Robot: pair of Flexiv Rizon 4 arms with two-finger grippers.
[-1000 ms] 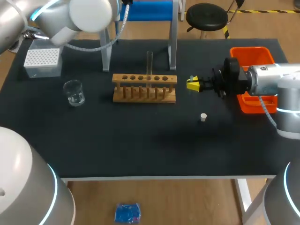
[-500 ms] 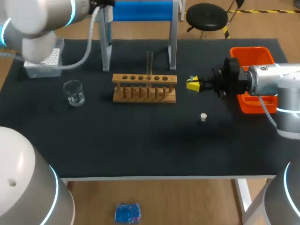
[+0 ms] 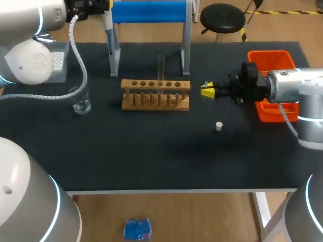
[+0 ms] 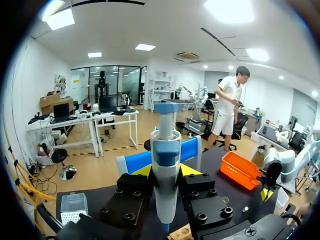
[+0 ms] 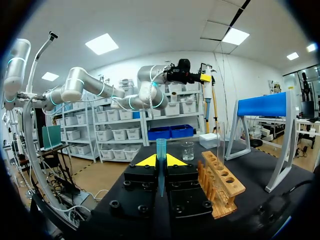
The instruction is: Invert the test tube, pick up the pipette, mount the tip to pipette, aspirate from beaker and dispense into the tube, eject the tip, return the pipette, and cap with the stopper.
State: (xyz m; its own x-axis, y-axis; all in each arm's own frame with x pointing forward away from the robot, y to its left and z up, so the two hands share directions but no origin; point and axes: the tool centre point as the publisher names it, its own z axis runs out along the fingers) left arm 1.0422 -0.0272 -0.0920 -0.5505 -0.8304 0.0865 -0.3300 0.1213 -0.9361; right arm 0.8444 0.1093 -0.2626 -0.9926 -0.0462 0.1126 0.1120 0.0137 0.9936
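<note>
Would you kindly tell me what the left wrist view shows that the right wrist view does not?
Only the left wrist view: the orange bin, and the left gripper shut on the pipette up close. Only the right wrist view: the beaker, the test tube standing in the wooden rack, and the right gripper shut on the pipette tip. Both: the wooden rack, the blue-topped stand and the tip box.

Bright, even overhead light w/ soft faint shadows on table
</note>
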